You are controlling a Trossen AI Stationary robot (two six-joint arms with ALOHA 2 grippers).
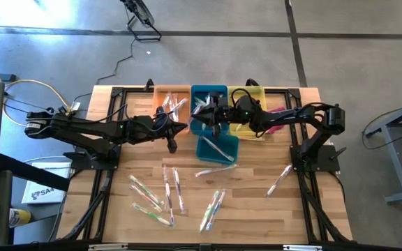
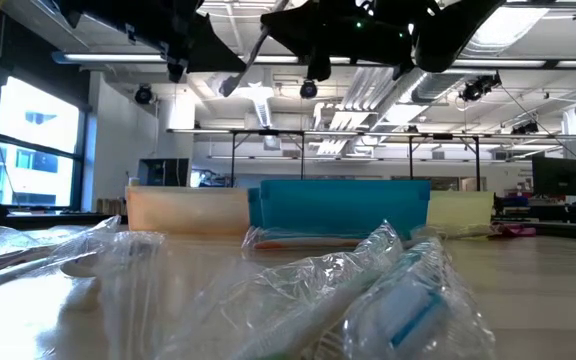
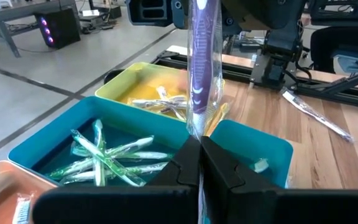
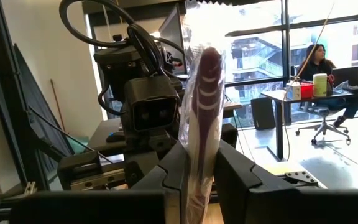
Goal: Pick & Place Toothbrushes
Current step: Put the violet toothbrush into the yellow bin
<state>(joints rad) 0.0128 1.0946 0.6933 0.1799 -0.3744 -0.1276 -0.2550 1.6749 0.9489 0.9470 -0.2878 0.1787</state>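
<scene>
Spreading wide beneath me is a pale wooden surface [image 1: 250, 209] standing on a grey floor, and past its far edge the low view shows an open hall with ceiling lights and tall windows; a person sits at a desk by the glass in my right wrist view. Along the back of the surface sit three bins: an orange bin [image 1: 165, 97], a blue bin [image 1: 209, 94] and a yellow bin [image 1: 251, 94], with a smaller blue tray [image 1: 217, 149] just in front of the blue one. Loose toothbrushes [image 1: 160, 195] in clear wrappers lie scattered over the near half of the surface, and more lie inside the bins. My left claw [image 3: 200, 163] is above the bins, fingers pressed together on the lower end of a purple toothbrush [image 3: 202, 62] that stands upright in its wrapper. My right claw [image 4: 199, 163] meets it over the blue bin, its fingers pinching the same brush, so both claws grip one toothbrush above the blue bin.
</scene>
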